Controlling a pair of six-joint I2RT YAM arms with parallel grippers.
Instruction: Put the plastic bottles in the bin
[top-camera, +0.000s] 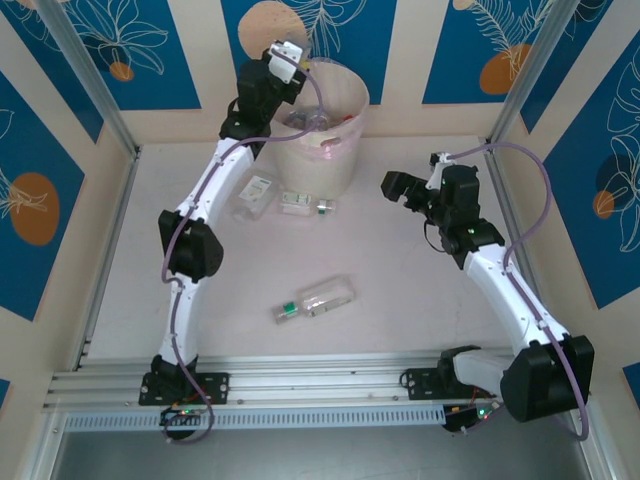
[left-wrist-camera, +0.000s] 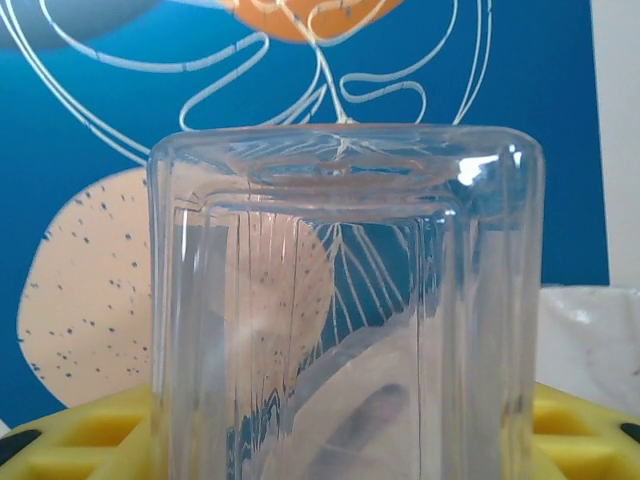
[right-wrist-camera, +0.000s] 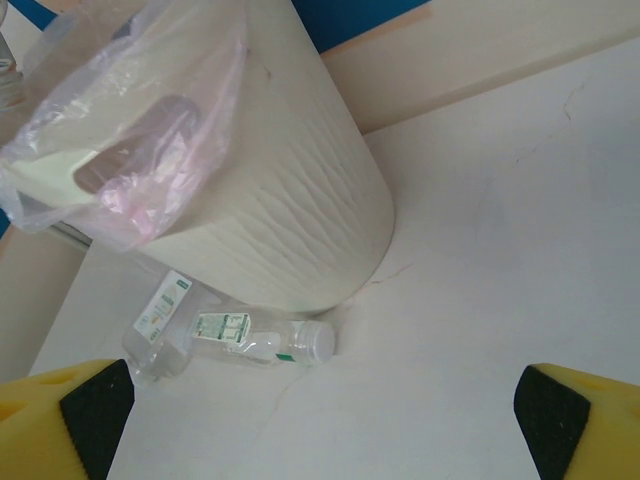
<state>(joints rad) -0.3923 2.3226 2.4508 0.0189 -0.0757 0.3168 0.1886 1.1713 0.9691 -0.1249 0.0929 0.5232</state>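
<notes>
Clamped in left tool (top-camera: 290, 62) above tall translucent pinkish bin (top-camera: 345, 150) — clear ribbed plastic bottle (left-wrist-camera: 345, 300); right tool (top-camera: 398, 187) spread; beside bin, white-capped bottle (right-wrist-camera: 265, 340) — label illegible.

The middle of the tabletop (top-camera: 400, 290) is bare, so the single bottle (top-camera: 315, 300) there has free room on every side. Two more bottles lie at the foot of the bin (top-camera: 318, 125): the left bottle (top-camera: 254, 197) is just beside the left arm (top-camera: 225, 170), which closes that side, and the right bottle (top-camera: 305, 205) lies close under the bin's wall, which closes the back. From the front, bare tabletop leads up to both. Over the bin's back-left rim the left jaws, closed around a clear bottle (left-wrist-camera: 345, 300), take that part of the mouth; the rest is open from above. A thin bag (right-wrist-camera: 130, 150) hangs over the rim. The right jaws, spread wide, hang over bare tabletop.
</notes>
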